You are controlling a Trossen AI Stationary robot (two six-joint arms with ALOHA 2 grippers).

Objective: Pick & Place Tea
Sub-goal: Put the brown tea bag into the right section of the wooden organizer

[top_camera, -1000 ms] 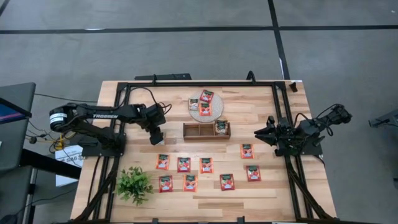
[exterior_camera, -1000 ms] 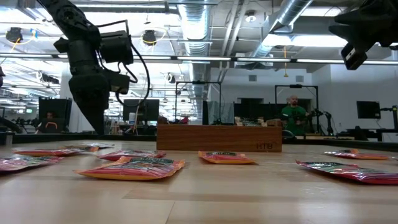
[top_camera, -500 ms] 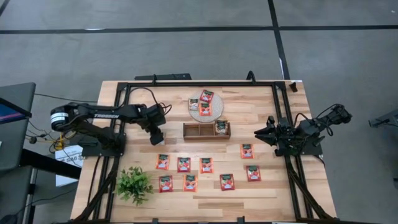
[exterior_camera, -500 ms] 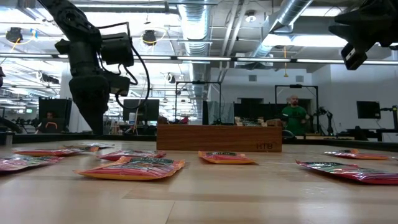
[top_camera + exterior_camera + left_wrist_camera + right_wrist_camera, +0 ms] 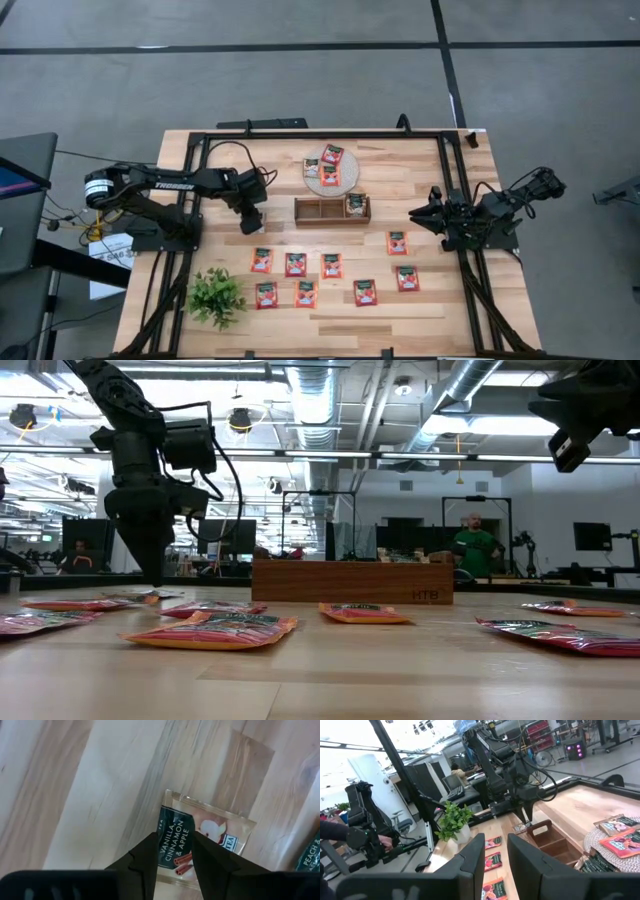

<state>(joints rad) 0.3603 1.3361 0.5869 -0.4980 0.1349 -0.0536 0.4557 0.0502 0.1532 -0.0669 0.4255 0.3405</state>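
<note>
My left gripper (image 5: 252,224) points down over the table's left middle, open by a narrow gap. In the left wrist view (image 5: 175,837) its fingertips stand over a sachet (image 5: 220,832) with a dark green label and a pale apple print, lying flat on the wood. The low view shows the gripper (image 5: 152,575) just above that sachet (image 5: 135,597). Several red-orange sachets (image 5: 331,265) lie in two rows on the near half. The round mat (image 5: 312,183) carries three more sachets. My right gripper (image 5: 414,213) waits, open, at the right edge. My left gripper comes at the green-labelled sachet from above, pointing down, its fingertips (image 5: 150,845) over the label end (image 5: 172,832). The sachet lies flat on the table. I cannot tell whether the fingertips touch it.
A wooden three-compartment tray (image 5: 320,211) stands right of my left gripper, with a sachet (image 5: 354,204) in its right compartment. A small potted plant (image 5: 215,296) sits at the near left corner. A black frame (image 5: 320,134) runs round the table. People are in the room behind.
My left gripper has sunk lower toward the table and the sachet beneath it, drifting slightly toward the left edge. My right arm has kept still.
</note>
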